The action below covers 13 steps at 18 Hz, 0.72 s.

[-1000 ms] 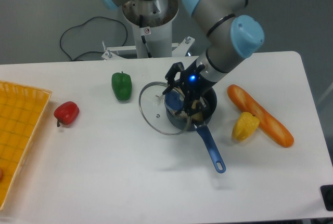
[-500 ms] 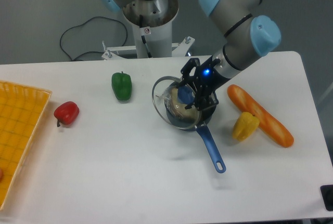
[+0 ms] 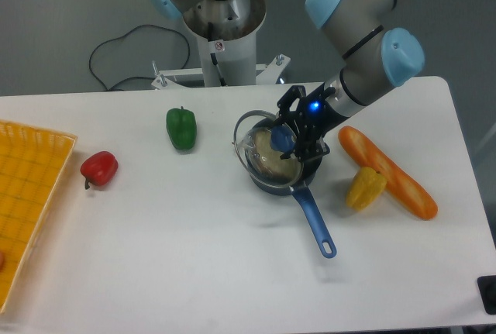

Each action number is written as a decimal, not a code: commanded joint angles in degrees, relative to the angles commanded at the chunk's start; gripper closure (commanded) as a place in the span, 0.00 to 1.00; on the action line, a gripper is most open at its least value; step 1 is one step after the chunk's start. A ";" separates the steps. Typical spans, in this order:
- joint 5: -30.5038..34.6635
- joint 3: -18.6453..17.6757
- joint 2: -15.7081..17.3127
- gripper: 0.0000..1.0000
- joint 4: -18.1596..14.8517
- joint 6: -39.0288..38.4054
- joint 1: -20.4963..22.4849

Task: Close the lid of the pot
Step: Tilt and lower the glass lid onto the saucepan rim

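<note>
A dark blue pot (image 3: 273,183) with a long blue handle (image 3: 314,218) stands at the middle of the white table. The clear glass pot lid (image 3: 260,148) is held tilted over the pot, its lower edge near the pot's rim. My gripper (image 3: 285,142) is shut on the lid's blue knob (image 3: 280,139), coming in from the upper right. Something pale shows inside the pot through the glass.
A green pepper (image 3: 181,128) and a red pepper (image 3: 99,168) lie to the left, with a yellow basket (image 3: 23,194) at the left edge. A yellow pepper (image 3: 365,187) and an orange baguette (image 3: 387,171) lie right of the pot.
The gripper has carried the lid rightward from beside the pot's left rim to over the pot, and the lid now covers more of the opening.
</note>
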 joint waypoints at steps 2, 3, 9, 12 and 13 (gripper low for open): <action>0.00 0.52 0.09 0.44 0.00 0.26 -0.17; 0.00 0.35 0.09 0.44 0.09 1.22 -0.52; 0.17 -1.49 0.35 0.44 -0.09 3.43 0.00; 0.09 -2.20 0.62 0.44 -0.44 3.43 0.79; 0.17 -2.37 0.62 0.44 -0.53 3.43 0.79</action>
